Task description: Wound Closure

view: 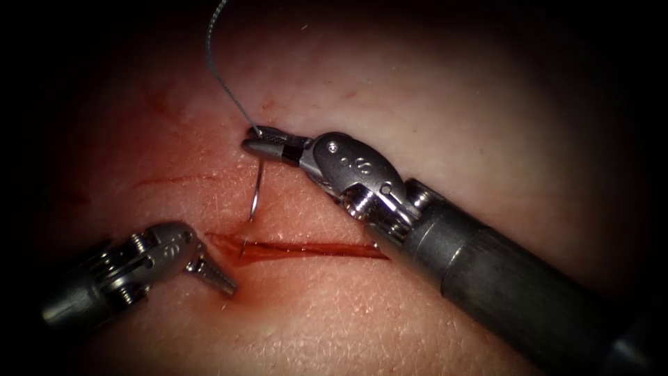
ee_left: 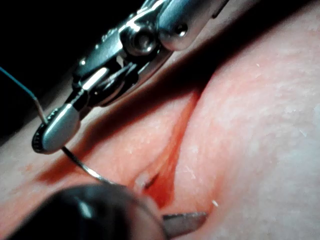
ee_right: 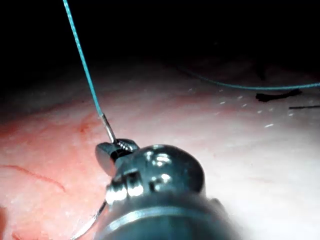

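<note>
Nearest, the left tool (view: 212, 273) rests its closed, empty fingers beside the cut (view: 306, 248) in the tissue (view: 431, 104), while beyond it the right tool (view: 263, 144) grips the needle (view: 257, 191) near its thread (view: 221, 76) end, tip driven into the tissue at the cut's edge.

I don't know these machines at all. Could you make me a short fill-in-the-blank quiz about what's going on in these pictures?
1. The right end effector holds the ____ near its thread end.
2. The thread joins the needle and runs ____ from the jaws in the endoscope view.
3. The left end effector holds ____ and sits by the cut.
4. The needle's point has gone ____ the tissue at the cut's edge.

Missing words: needle; up; nothing; into
</note>
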`<state>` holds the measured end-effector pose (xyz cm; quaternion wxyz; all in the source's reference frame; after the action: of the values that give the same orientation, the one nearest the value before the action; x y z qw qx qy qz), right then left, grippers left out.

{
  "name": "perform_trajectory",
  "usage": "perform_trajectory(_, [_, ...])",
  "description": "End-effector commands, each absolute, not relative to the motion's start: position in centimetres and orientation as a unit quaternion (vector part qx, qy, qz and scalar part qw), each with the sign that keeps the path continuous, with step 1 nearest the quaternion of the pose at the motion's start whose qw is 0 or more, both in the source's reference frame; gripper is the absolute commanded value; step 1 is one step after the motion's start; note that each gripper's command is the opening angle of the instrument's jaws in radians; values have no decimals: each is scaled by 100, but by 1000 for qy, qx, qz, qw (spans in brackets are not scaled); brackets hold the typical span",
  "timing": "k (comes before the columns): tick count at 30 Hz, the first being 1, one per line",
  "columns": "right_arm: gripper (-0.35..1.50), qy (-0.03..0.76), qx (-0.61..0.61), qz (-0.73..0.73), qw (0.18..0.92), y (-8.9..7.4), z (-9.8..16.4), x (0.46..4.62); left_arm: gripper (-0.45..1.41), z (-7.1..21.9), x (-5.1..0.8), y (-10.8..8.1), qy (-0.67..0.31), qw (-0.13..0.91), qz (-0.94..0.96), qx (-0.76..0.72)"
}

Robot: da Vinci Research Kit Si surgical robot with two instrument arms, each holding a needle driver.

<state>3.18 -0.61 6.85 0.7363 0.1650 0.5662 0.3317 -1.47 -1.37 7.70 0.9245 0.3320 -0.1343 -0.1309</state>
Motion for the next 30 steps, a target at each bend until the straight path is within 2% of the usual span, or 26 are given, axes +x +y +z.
perform_trajectory(1, [-35,566,173,343,729,-51,679,324,-45,767,-150,-127,-136,925,-132,329])
perform_trajectory(9, [-35,532,262,439,675,-64,682,325,-45,768,-135,-124,-132,925,-132,331])
perform_trajectory(11, [-35,516,294,471,652,-67,680,325,-37,767,-133,-123,-131,925,-131,333])
perform_trajectory(13, [-35,507,310,490,638,-67,680,325,30,768,-133,-121,-135,927,-133,323])
perform_trajectory(15, [-35,493,332,514,618,-67,680,322,82,763,-132,-116,-172,924,-101,327])
perform_trajectory(16, [-35,494,333,514,618,-67,680,321,87,761,-131,-115,-186,922,-91,328])
perform_trajectory(17, [-35,490,345,521,608,-67,682,319,92,749,-129,-107,-246,908,-38,338])
perform_trajectory(19, [-35,491,352,523,601,-67,683,318,89,737,-122,-98,-282,896,-17,343])
perform_trajectory(20, [-35,491,360,521,598,-66,684,318,79,730,-114,-90,-296,895,-14,333])
perform_trajectory(26, [-35,492,374,517,593,-67,689,318,72,729,-103,-68,-306,900,-22,308])
perform_trajectory(27, [-35,492,374,516,593,-67,689,318,64,727,-104,-61,-308,902,-26,302])
perform_trajectory(28, [-35,492,374,516,593,-67,689,318,64,724,-106,-56,-310,903,-28,297])
perform_trajectory(30, [-35,492,373,516,593,-67,690,318,47,706,-118,-35,-359,897,-12,259])
